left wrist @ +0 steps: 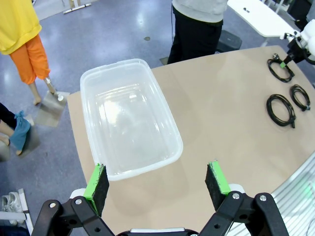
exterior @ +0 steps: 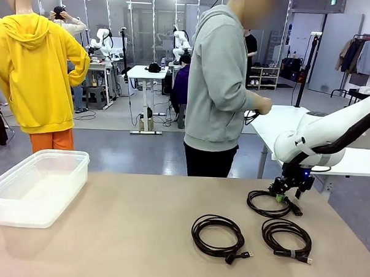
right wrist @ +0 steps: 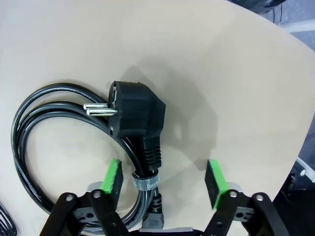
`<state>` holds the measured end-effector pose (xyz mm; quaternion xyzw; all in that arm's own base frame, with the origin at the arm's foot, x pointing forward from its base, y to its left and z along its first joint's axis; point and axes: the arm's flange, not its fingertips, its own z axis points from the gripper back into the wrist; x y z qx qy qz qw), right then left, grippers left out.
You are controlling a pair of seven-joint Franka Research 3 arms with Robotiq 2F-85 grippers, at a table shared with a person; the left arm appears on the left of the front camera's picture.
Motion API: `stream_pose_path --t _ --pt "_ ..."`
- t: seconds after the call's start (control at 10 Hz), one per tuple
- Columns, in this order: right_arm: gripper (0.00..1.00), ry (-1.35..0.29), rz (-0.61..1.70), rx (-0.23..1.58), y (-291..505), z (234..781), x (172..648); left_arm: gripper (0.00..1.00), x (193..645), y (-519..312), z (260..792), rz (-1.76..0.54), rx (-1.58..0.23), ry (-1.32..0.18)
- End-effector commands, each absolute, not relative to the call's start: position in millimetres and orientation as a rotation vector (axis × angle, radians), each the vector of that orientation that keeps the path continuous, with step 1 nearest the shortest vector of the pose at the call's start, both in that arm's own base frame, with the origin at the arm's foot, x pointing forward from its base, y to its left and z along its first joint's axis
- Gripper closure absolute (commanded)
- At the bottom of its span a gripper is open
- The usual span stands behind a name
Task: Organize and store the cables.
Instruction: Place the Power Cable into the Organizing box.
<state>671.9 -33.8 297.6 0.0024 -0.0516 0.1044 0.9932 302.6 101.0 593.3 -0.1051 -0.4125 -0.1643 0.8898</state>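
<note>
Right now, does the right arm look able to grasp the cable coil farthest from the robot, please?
Probably yes: the right gripper is open over that cable, its strapped bundle between the fingers, nothing blocking.

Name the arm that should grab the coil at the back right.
Right. The right gripper hangs low over that coil, fingers open, with its tied bundle between them. The left gripper is open near the clear bin, far from the coils.

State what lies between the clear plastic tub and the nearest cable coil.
Only bare tabletop separates the tub and that coil, as the front view shows.
</note>
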Motion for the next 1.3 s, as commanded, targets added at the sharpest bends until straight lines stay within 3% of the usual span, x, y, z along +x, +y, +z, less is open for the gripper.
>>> stream_pose_path --t 0.0,0.1,0.5,0.8,0.9,1.2 --pt "0.79 -0.090 0.188 -0.004 -27.3 298.9 681.7 0.00 302.5 100.0 594.1 -0.347 -0.222 -0.859" --pt "1.00 -0.088 0.185 0.001 -27.5 296.9 683.5 0.00 302.5 100.0 594.1 -0.347 -0.222 -0.859" --pt "1.00 -0.070 0.179 -0.006 -22.0 301.1 682.4 0.00 302.5 100.0 594.1 -0.347 -0.222 -0.859" --pt "1.00 -0.088 0.121 0.009 -13.3 337.0 674.2 0.00 302.5 100.0 594.1 -0.347 -0.222 -0.859" --pt "0.85 -0.100 0.113 -0.009 -9.0 356.5 668.1 0.00 302.5 100.0 594.1 -0.347 -0.222 -0.859" --pt "0.85 -0.101 0.048 -0.005 -2.4 405.5 648.5 0.00 302.5 100.0 594.1 -0.347 -0.222 -0.859"
